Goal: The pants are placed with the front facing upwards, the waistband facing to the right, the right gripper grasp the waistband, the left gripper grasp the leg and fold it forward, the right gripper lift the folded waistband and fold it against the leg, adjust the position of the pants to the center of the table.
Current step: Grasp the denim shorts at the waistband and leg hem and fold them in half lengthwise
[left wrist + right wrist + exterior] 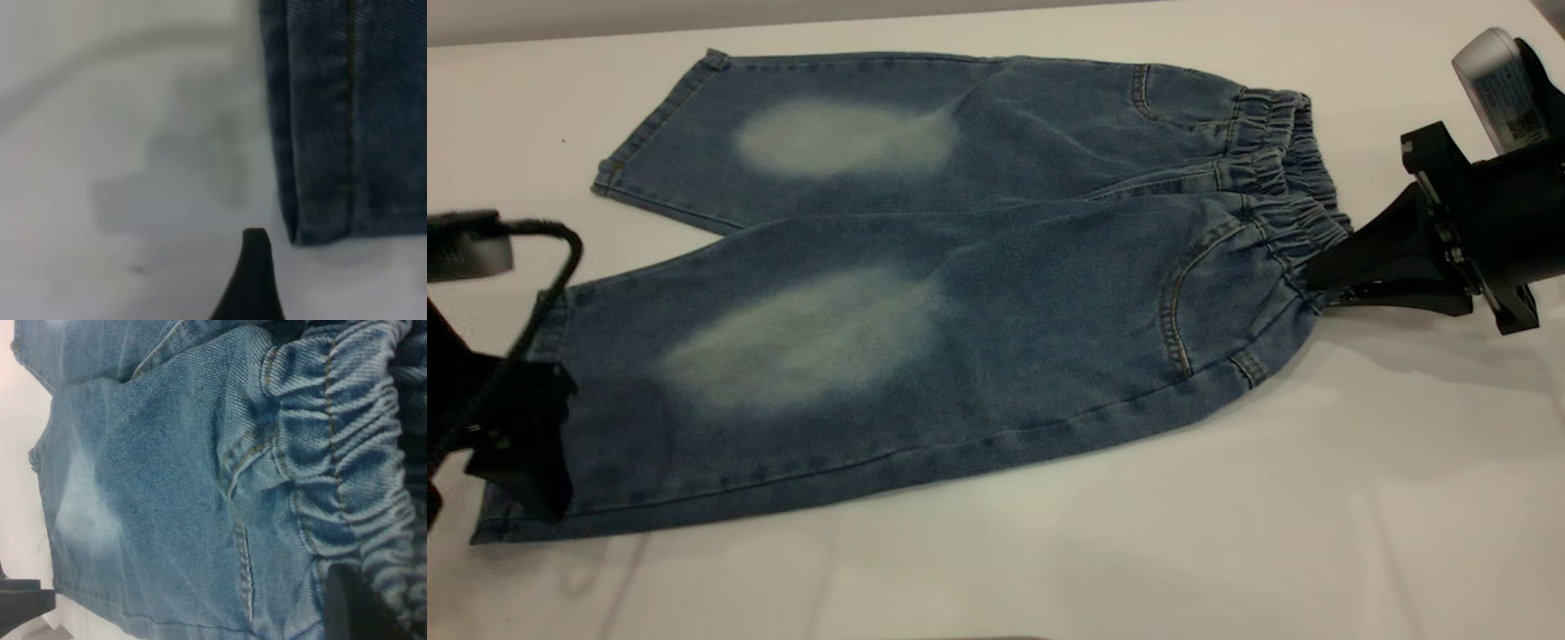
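The blue denim pants (925,293) lie flat on the white table (1227,533), front up, with both legs pointing left. Their gathered waistband (1285,191) is at the right end. My right gripper (1316,286) is shut on the near end of the waistband. In the right wrist view one of its fingers (353,607) presses on the ruched waistband (347,453). My left gripper (534,462) hovers at the hem of the near leg, at the lower left. In the left wrist view one black finger (253,280) hovers above the table just beside the hem corner (320,200), with nothing held.
A black cable (551,258) loops from the left arm above the near leg's hem. The far leg's hem (654,120) lies near the table's back edge. Bare table runs along the front and to the right of the pants.
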Action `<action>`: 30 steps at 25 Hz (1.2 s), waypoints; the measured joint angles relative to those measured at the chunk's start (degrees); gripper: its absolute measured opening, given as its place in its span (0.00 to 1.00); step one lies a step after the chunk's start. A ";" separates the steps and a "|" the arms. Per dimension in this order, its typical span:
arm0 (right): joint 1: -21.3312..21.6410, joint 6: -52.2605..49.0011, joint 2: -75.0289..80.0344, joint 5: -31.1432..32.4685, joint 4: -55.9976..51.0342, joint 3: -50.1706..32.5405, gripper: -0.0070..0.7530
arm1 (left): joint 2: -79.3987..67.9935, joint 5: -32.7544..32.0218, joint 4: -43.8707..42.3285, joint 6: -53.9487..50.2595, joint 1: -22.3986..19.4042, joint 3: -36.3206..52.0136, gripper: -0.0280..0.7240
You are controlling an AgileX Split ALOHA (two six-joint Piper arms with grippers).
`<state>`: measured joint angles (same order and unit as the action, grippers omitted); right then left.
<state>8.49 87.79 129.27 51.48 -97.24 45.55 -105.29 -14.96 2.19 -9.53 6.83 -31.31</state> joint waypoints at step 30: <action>0.00 -0.69 -9.89 0.67 1.98 -3.73 0.06 | 13.81 -3.16 0.40 1.38 2.93 -0.86 0.10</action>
<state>8.49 87.10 119.38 52.14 -95.27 41.81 -91.48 -18.12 2.59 -8.16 9.76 -32.17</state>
